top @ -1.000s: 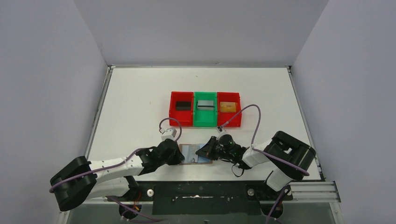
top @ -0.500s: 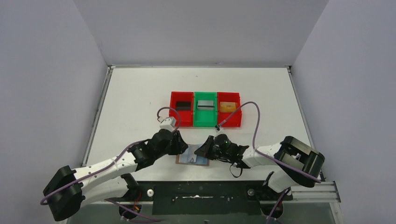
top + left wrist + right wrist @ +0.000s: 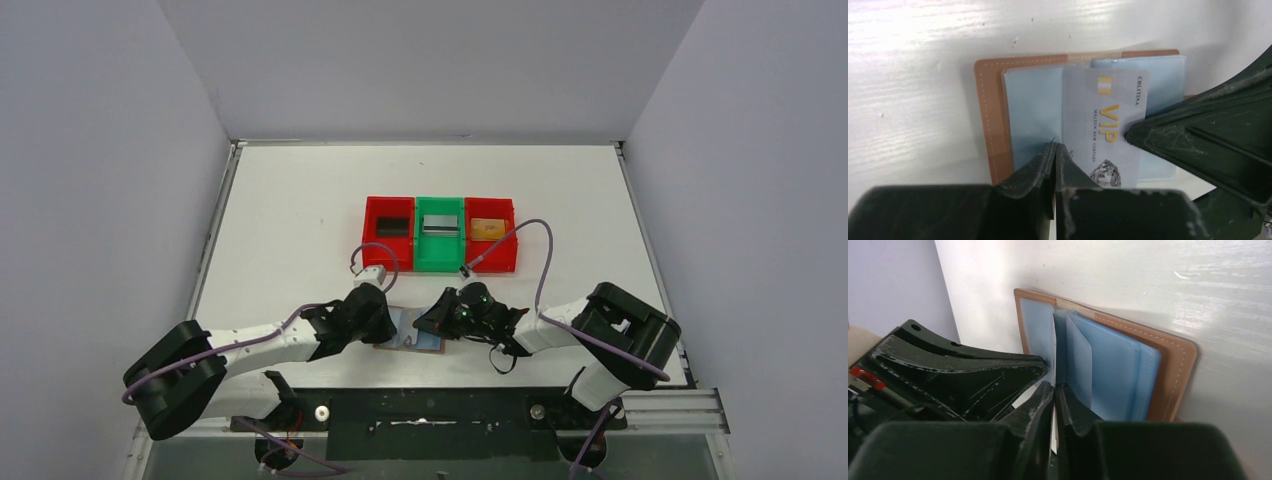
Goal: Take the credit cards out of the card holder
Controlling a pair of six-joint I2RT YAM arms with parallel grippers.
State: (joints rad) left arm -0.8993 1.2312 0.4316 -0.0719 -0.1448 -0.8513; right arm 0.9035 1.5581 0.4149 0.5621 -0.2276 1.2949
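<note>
The card holder [image 3: 408, 338] lies open near the table's front edge, tan leather [image 3: 993, 115] with pale blue pockets [image 3: 1113, 370]. A silver-grey credit card [image 3: 1108, 100] marked VIP lies across its fold. My left gripper [image 3: 388, 322] is shut, its tips [image 3: 1055, 146] over the blue pocket at the card's left edge. My right gripper [image 3: 426, 325] comes in from the right; its fingers [image 3: 1198, 145] overlap the card's right edge. In the right wrist view my right gripper [image 3: 1054, 386] is shut with a thin pale sliver, the card's edge, between the fingers.
Three bins stand in a row mid-table. The left red bin [image 3: 390, 256] holds a black card [image 3: 393, 226], the green bin [image 3: 438, 258] a silver one [image 3: 438, 224], and the right red bin [image 3: 506, 216] a gold one [image 3: 487, 229]. Purple cables arc over the bins' front.
My left gripper opened briefly, moved forward and right onto the wallet, and shut again. The right gripper stayed shut and edged left; the wallet shifted slightly left.
</note>
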